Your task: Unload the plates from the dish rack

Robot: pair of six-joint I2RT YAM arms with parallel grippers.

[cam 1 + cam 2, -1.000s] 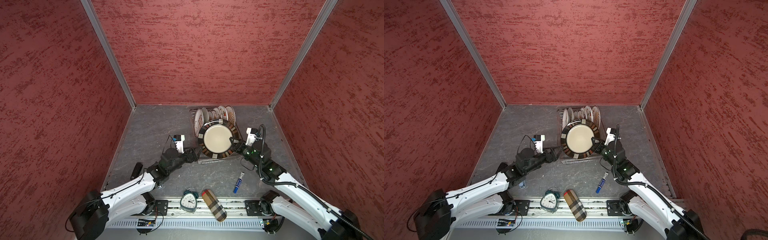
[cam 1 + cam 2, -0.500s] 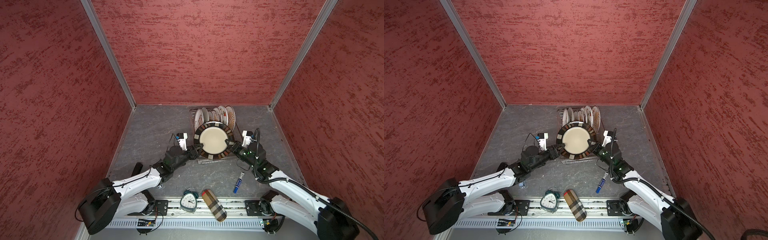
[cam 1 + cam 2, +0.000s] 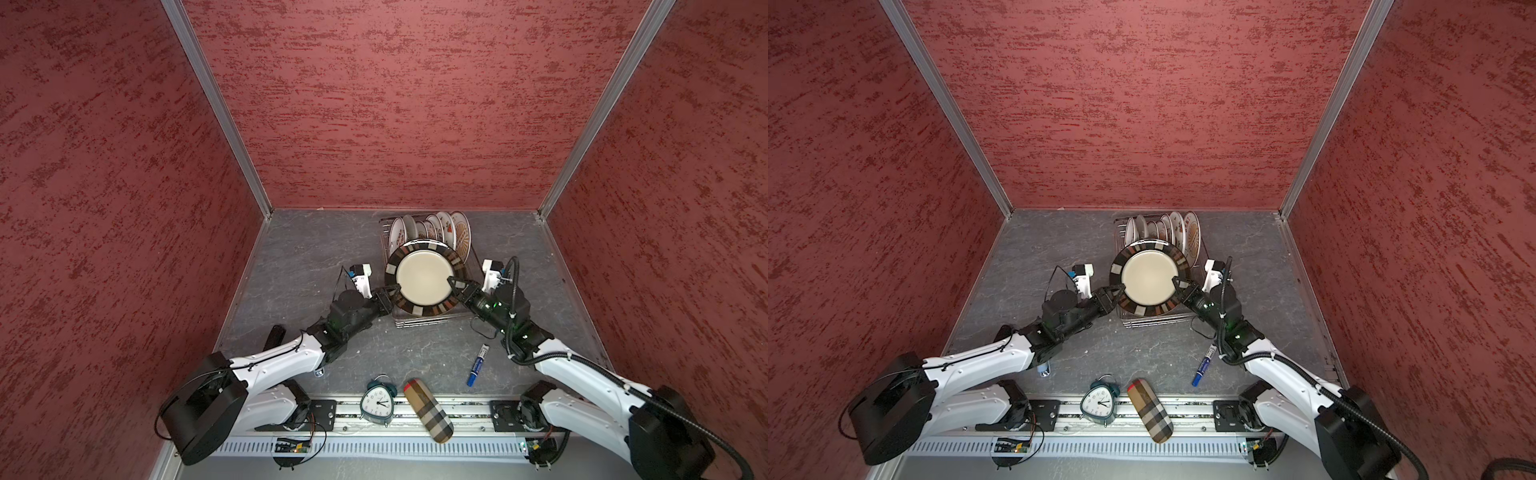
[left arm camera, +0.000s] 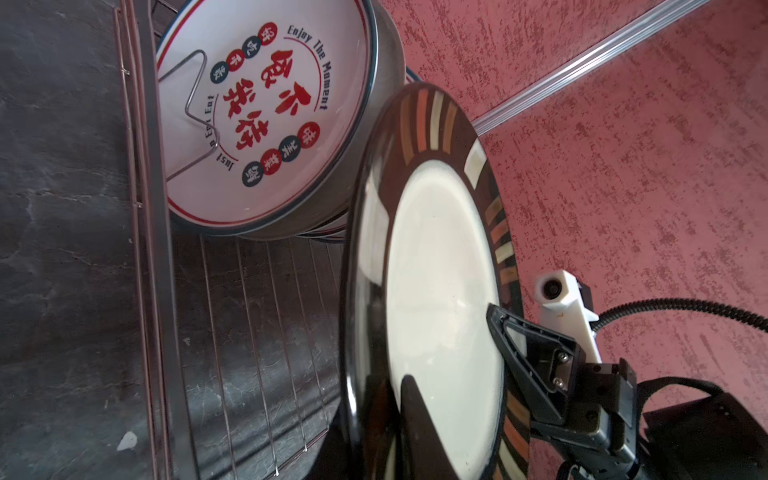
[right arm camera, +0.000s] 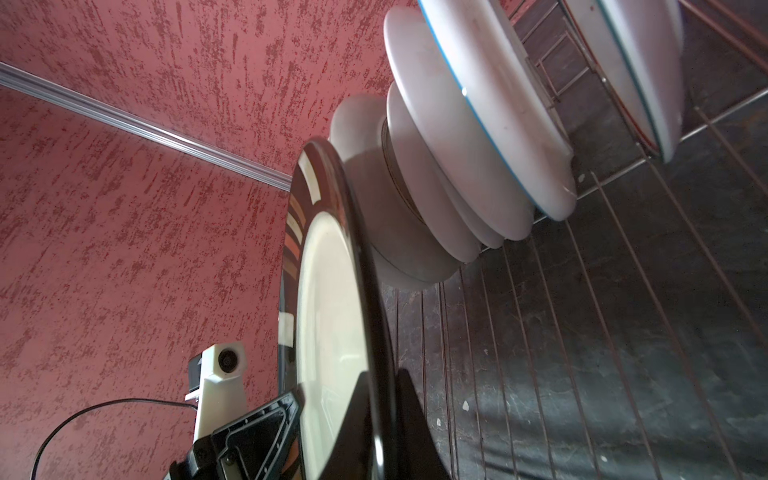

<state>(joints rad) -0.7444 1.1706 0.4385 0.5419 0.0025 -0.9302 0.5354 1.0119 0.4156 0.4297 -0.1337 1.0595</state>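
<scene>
Dark striped-rim plate [image 3: 422,276], on edge over the rack's [image 3: 419,322] flat grid, clamped at its 9 o'clock rim by the left pincer [image 3: 390,294] and at 3 o'clock by the right pincer [image 3: 454,286], both equally near; other plates [image 3: 432,226] stand racked at 12 o'clock.

Dark grey, marbled surface [image 3: 316,249]. Against far edge, right of middle: wire dish rack [image 3: 419,322]. Toward near right corner: blue marker [image 3: 478,365]. At near edge, mid-way: green alarm clock [image 3: 377,403] just beside plaid case [image 3: 428,409]. By left edge: black object [image 3: 274,336].
</scene>
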